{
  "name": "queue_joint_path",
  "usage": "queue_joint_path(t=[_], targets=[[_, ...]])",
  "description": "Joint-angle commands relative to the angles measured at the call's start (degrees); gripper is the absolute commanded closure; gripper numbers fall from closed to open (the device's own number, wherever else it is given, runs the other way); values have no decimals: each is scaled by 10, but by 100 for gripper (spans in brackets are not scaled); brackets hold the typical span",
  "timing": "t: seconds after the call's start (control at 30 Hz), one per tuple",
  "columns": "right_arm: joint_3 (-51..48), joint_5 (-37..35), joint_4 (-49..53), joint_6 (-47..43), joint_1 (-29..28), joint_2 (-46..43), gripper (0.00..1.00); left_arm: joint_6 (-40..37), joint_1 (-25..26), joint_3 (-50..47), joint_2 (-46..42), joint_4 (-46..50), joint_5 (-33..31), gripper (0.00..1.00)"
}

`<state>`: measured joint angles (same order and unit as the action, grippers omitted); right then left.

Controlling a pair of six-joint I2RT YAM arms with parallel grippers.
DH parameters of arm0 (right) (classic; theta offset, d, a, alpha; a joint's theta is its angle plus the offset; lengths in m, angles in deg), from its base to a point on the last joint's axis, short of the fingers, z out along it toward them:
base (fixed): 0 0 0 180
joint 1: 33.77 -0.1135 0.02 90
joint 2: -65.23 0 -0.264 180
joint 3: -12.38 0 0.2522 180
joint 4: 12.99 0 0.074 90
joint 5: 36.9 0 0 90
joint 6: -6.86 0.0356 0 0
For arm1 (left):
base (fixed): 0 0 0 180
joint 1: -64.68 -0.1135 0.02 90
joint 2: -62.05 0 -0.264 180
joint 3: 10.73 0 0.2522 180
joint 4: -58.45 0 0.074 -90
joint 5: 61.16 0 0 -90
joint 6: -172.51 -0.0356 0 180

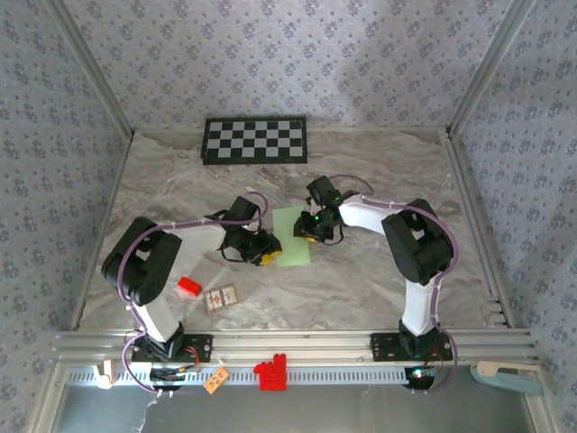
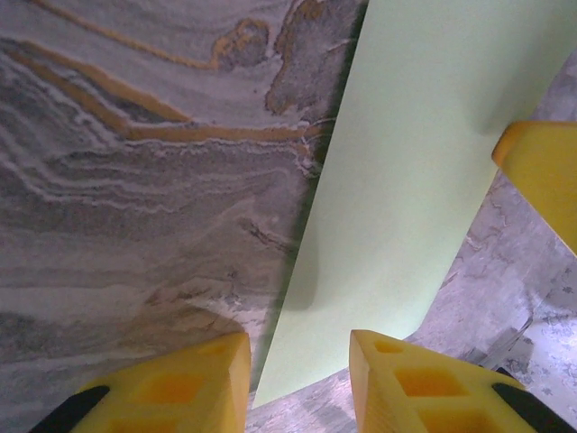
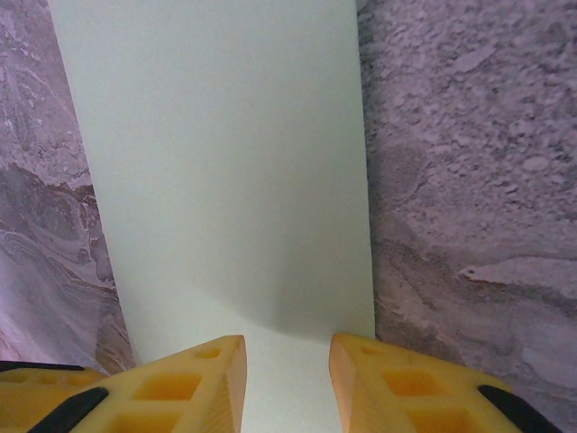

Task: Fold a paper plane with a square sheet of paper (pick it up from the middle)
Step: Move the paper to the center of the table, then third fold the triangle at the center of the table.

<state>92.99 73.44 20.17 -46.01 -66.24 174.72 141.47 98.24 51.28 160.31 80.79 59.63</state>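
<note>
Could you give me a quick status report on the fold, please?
Paper flat, a narrow rectangle. Left gripper part open at its left edge. Right gripper part open over it. Red block off left, clear.

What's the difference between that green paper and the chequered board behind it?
The paper is plain pale green; the board is patterned in black and white squares. The paper is smaller than the board. The paper lies between the left hand and the right hand; the board sits at the far edge of the table. Both are thin, straight-edged pieces lying on it.
</note>
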Motion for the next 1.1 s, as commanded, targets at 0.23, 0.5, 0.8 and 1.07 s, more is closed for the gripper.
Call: queue_joint_path(t=[0.23,0.5,0.8,1.07], targets=[[-14,-18,27,9,1,33,66,-24,19,35,13,5,32,66],[-13,-16,26,9,1,35,67,-26,16,30,-4,-20,36,64],[-15,-13,23,9,1,38,67,-25,-21,17,2,-127,59,51],[-13,-12,23,8,1,37,67,-38,-41,24,26,-140,75,52]])
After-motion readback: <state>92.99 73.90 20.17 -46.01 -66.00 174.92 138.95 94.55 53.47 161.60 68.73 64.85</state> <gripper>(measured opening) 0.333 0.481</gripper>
